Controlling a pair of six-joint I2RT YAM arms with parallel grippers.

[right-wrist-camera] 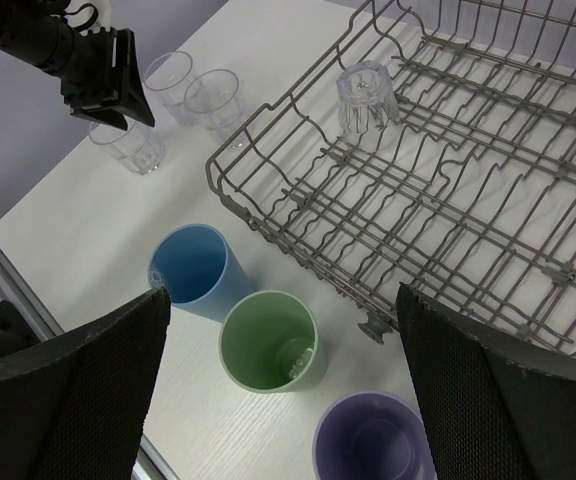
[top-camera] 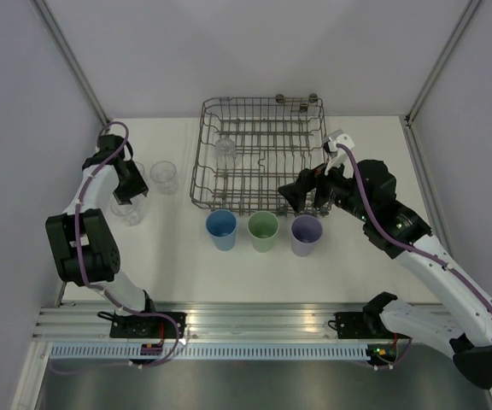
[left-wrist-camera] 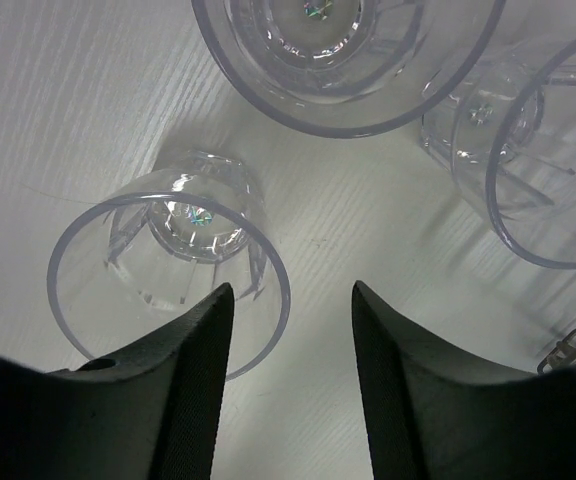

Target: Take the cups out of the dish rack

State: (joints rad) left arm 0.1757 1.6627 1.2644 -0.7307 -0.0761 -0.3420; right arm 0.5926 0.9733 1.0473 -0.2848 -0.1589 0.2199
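Cups counted: seven.

One clear ribbed glass [top-camera: 225, 149] is sitting upside down inside the grey wire dish rack [top-camera: 254, 100], toward 9 o'clock from the rack's centre. The rack is rectangular, with raised sides and rows of tines.

Three opaque plastic tumblers are standing upright in a row on the white table [top-camera: 178, 265], just beside the rack's 6 o'clock edge: the blue tumbler [top-camera: 221, 229], the green tumbler [top-camera: 263, 231] and the lilac tumbler [top-camera: 306, 235].

Three more clear glasses are standing upright at the rack's 9 o'clock, well apart from it: the rack-side glass [right-wrist-camera: 213, 95], the far glass [right-wrist-camera: 168, 70] and the near glass [left-wrist-camera: 168, 270].

The left gripper [left-wrist-camera: 291, 290] is pointing down over the clear trio with its arm folded back. Its jaws are standing apart with bare table and part of a glass's rim between them. One fingertip is overlapping the near glass's rim; contact cannot be told.

The right gripper [right-wrist-camera: 283, 298] is hovering at the rack's 5 o'clock corner on an arm stretching toward 11 o'clock. Its jaws are spread wide and holding nothing.
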